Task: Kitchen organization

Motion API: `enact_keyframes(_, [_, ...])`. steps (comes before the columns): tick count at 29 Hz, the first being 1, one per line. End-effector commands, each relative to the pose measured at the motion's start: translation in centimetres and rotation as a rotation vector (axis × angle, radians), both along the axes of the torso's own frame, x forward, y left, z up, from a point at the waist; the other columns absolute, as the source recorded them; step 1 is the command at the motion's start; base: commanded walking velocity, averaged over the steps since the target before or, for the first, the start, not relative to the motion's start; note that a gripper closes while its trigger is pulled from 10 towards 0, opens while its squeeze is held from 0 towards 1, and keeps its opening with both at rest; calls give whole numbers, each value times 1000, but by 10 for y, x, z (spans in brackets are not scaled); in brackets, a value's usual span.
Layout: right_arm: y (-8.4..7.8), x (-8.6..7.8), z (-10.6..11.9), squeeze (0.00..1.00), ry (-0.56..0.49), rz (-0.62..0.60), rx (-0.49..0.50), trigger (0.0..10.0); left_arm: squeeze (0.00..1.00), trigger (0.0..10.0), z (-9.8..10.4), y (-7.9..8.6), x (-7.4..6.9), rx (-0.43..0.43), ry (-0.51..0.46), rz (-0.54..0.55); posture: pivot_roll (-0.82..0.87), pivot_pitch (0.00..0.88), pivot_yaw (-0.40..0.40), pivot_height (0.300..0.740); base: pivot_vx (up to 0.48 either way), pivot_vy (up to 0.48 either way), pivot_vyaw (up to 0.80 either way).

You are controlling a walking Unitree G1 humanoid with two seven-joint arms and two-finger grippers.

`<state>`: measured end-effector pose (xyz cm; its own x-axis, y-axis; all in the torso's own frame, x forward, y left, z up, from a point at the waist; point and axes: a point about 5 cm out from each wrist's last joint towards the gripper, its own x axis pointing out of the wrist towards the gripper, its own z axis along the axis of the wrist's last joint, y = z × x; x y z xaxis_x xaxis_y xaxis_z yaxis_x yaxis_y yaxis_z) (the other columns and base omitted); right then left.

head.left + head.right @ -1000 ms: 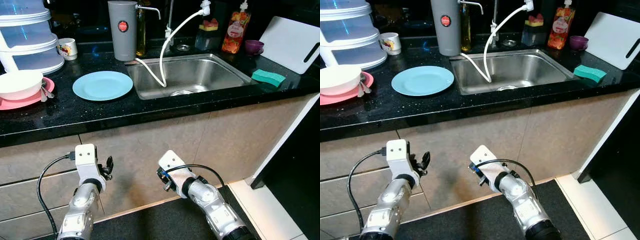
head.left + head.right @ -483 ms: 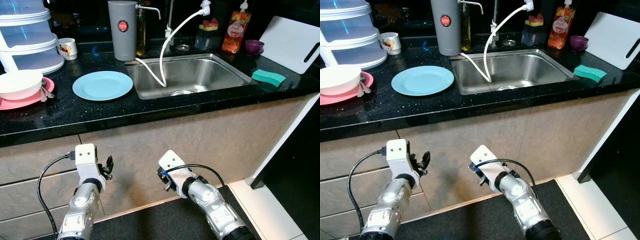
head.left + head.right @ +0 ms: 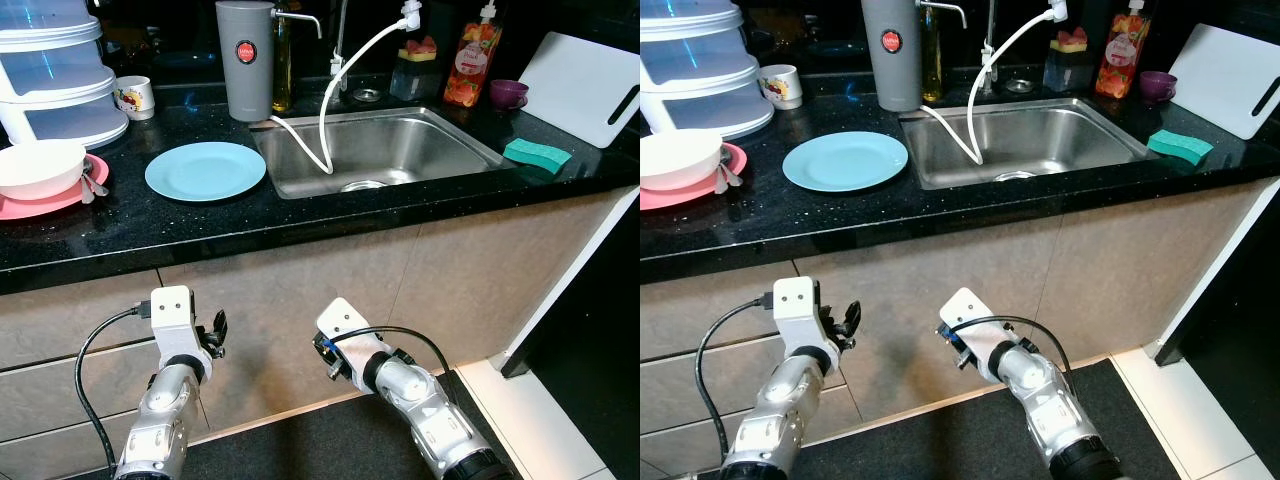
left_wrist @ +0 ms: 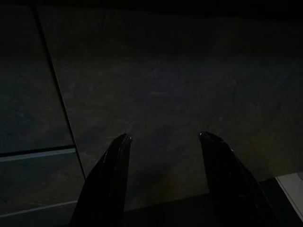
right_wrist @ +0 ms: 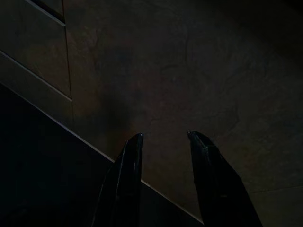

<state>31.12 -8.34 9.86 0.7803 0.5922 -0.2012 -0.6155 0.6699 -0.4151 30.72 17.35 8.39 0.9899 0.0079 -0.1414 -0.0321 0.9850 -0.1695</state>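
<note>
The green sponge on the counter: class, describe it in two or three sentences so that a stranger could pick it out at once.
Start at the stainless steel sink set in the black speckled countertop. Move to the counter on the sink's right: the flat rectangular green sponge lies there near the front edge, in front of the white cutting board. It is the only green, soft-looking block there; its neighbours are a small purple cup and an orange soap bottle.

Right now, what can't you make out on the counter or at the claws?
- White bowl: contents hidden by its own rim, eye views.
- Stacked food cover: cut off by the top-left edge.
- Cutting board: cut off by the right edge.
- Mug print: too small.
- Left claw, right claw: open; the cabinet front beyond is too dark for detail.
</note>
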Motion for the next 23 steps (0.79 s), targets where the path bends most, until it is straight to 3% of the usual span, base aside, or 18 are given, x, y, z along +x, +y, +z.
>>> enact_keyframes(1, [-2, 1, -2, 0, 15, -6, 10, 10000, 0, 10000, -4, 0, 0, -4, 16, 3, -95, 72, 8, 740, 0, 0, 0])
enact_keyframes(23, [-2, -2, -4, 0, 13, -3, 8, 10000, 0, 10000, -5, -1, -3, -5, 18, 3, -95, 65, 0, 740, 0, 0, 0])
